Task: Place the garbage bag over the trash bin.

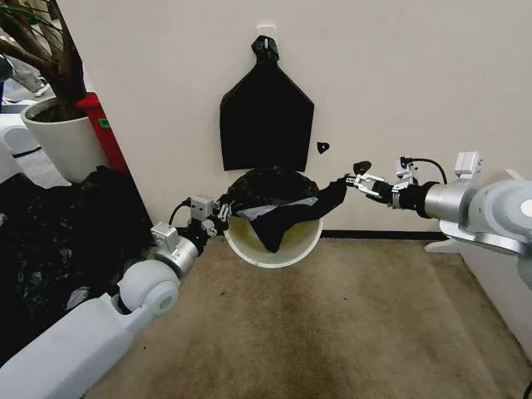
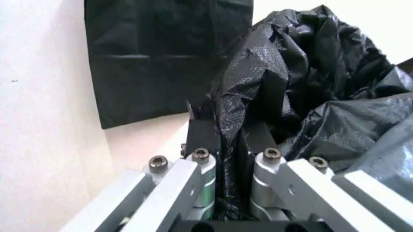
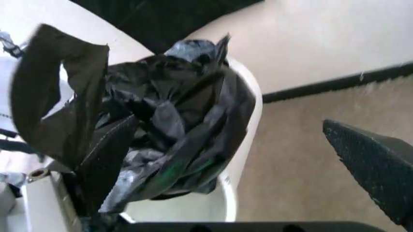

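Observation:
The trash bin (image 1: 287,247) is a cream-white bucket on the carpet against the wall, its mouth tipped toward me. The garbage bag (image 1: 274,198) lies crumpled across the bin's upper rim, and part of it hangs down into the opening. My left gripper (image 1: 222,213) is at the bin's left rim. In the left wrist view, this gripper (image 2: 231,145) is shut on a fold of the garbage bag (image 2: 303,96). My right gripper (image 1: 359,178) is level with the rim on the right, where a stretched corner of the bag reaches it. The right wrist view shows this gripper (image 3: 193,135) open, with the garbage bag (image 3: 168,125) bunched against one finger and the other fingertip (image 3: 374,164) well clear, over the carpet.
A flat black bundle (image 1: 266,116) hangs from a wall hook right above the bin. A big heap of black plastic (image 1: 58,241) covers the floor on the left, beside a white plant pot (image 1: 62,141) and a red object (image 1: 104,129). Open carpet (image 1: 332,332) lies in front.

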Tool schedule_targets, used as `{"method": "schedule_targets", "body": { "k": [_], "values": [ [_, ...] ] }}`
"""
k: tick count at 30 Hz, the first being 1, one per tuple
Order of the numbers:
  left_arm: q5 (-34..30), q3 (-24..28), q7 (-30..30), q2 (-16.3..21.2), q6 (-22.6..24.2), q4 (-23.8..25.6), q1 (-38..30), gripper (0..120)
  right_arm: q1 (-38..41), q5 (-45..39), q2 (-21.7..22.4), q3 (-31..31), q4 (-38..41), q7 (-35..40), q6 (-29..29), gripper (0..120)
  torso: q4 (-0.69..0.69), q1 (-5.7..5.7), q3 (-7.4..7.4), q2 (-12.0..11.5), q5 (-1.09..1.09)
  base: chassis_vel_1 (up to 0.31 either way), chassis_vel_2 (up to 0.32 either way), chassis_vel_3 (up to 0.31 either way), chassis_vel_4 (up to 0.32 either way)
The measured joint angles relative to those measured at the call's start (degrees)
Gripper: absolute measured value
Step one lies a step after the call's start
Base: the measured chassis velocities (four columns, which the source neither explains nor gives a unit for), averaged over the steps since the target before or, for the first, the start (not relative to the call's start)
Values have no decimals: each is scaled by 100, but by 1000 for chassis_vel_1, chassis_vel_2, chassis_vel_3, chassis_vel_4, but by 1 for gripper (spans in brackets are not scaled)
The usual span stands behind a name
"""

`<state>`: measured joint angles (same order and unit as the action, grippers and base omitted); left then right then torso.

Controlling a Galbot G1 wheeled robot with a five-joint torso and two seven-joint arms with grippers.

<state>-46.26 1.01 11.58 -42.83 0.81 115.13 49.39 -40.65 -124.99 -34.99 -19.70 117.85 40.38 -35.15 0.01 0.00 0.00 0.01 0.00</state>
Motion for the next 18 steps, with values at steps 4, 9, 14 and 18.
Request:
{"method": "schedule_targets", "body": {
  "k": [4,9,14,18],
  "values": [
    [2,-2,-12,5,-13,23,-13,4,-27,-39,-123,77,-48,178,42,100,0,0,0,0,-1,0,0,0,0],
    [-4,-41,-20,-2,-26,57,1,4,-325,210,-191,112,-119,229,50,100,0,0,0,0,0,0,0,0,0],
    [-88,-74,-13,-8,-27,73,13,4,-740,393,-186,-95,-188,187,40,100,-2,0,0,0,0,0,0,0,0],
    [-167,-81,6,-16,-27,85,1,4,-932,441,-190,-235,-214,123,16,100,-2,0,0,0,0,0,0,0,0]
  ]
}}
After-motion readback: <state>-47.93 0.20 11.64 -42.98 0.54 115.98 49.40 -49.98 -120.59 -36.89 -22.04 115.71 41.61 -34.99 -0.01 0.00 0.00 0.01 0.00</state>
